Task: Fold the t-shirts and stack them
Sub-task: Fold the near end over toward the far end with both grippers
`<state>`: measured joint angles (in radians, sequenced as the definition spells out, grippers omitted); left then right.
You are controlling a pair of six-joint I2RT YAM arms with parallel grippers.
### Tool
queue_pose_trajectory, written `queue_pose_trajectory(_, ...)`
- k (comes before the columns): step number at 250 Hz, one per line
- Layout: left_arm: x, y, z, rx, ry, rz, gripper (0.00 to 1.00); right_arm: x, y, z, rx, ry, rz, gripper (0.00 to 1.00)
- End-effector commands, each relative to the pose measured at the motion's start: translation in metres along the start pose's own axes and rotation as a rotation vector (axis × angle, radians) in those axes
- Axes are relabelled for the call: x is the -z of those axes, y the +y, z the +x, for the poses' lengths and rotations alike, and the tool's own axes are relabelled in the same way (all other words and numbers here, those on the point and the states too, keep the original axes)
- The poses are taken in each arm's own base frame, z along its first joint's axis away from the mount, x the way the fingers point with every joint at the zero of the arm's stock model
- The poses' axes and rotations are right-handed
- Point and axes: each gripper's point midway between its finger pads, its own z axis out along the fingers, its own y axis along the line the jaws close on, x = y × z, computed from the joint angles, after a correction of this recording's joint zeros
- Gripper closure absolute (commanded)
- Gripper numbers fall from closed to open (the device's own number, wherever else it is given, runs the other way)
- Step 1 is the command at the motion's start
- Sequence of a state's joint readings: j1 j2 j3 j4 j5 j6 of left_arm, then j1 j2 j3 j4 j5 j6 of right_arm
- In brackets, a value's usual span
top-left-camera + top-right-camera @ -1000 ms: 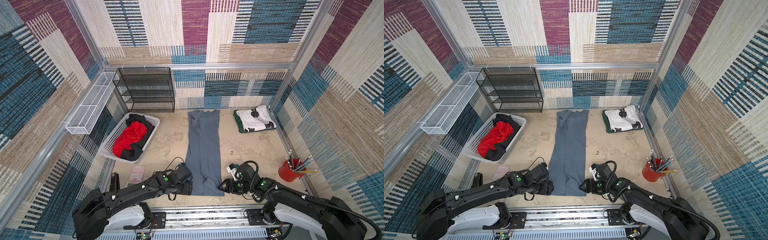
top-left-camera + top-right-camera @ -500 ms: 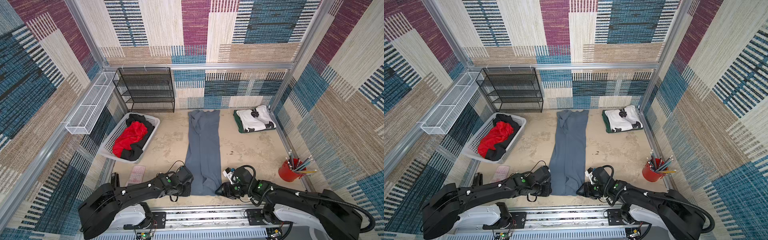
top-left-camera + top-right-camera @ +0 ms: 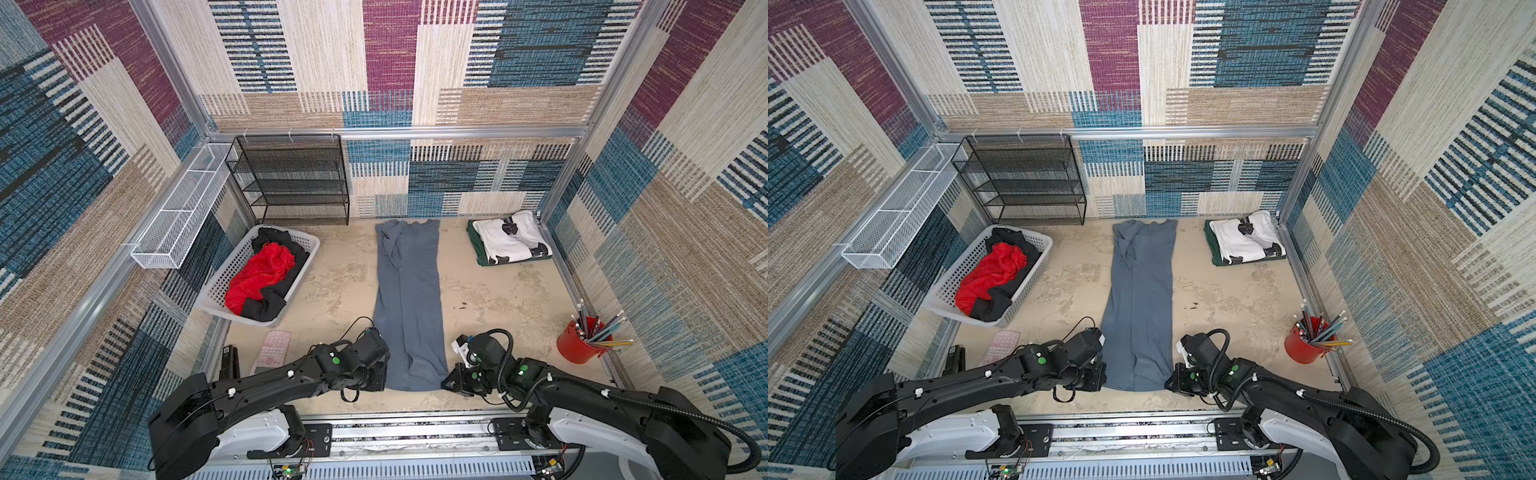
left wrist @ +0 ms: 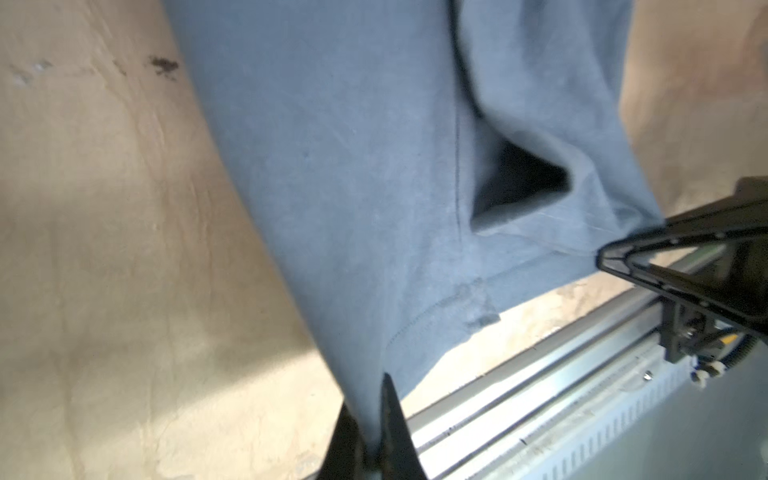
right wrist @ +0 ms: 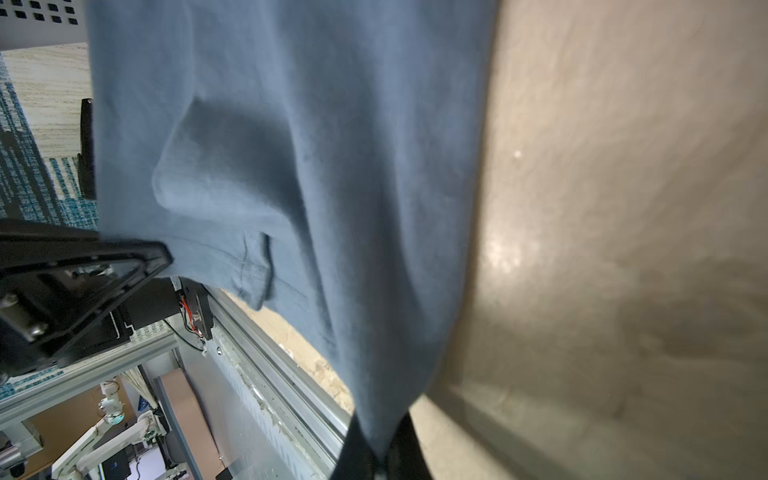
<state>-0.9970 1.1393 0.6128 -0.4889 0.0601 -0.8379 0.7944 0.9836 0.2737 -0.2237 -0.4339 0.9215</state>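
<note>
A long slate-grey t-shirt (image 3: 409,299) (image 3: 1138,299) lies as a narrow strip down the middle of the table. My left gripper (image 3: 384,376) (image 4: 370,432) is shut on its near left hem corner. My right gripper (image 3: 446,380) (image 5: 376,440) is shut on the near right hem corner. In both wrist views the grey cloth (image 4: 353,166) (image 5: 332,166) runs straight into the closed jaws. At the back right a folded white t-shirt with black patches (image 3: 509,243) (image 3: 1241,243) rests on a folded dark green t-shirt (image 3: 478,255) (image 3: 1216,255).
A white perforated basket (image 3: 224,286) with red and black cloth stands at the left. Behind it are a black wire rack (image 3: 291,183) and a white wire tray (image 3: 178,212). A red cup of pencils (image 3: 577,347) stands right; a pink remote (image 3: 272,351) near left.
Both grippers slid down to the shirt's near hem corners and closed on them; a second ago both stood open.
</note>
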Motion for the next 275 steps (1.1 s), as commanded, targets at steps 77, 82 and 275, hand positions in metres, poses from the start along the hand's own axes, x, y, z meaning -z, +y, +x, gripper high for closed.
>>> queue_pose_trajectory(77,0.030,-0.006,-0.050,-0.012,-0.092,-0.032,1.00,0.027,0.062,-0.061,0.067,-0.160,0.012,1.00)
queue_pose_trajectory(82,0.030,-0.006,-0.053,-0.010,-0.094,-0.028,1.00,0.027,0.065,-0.065,0.071,-0.168,0.011,1.00)
queue_pose_trajectory(275,0.008,0.010,-0.241,0.084,-0.189,-0.032,1.00,0.042,0.088,-0.260,0.110,-0.437,0.004,1.00)
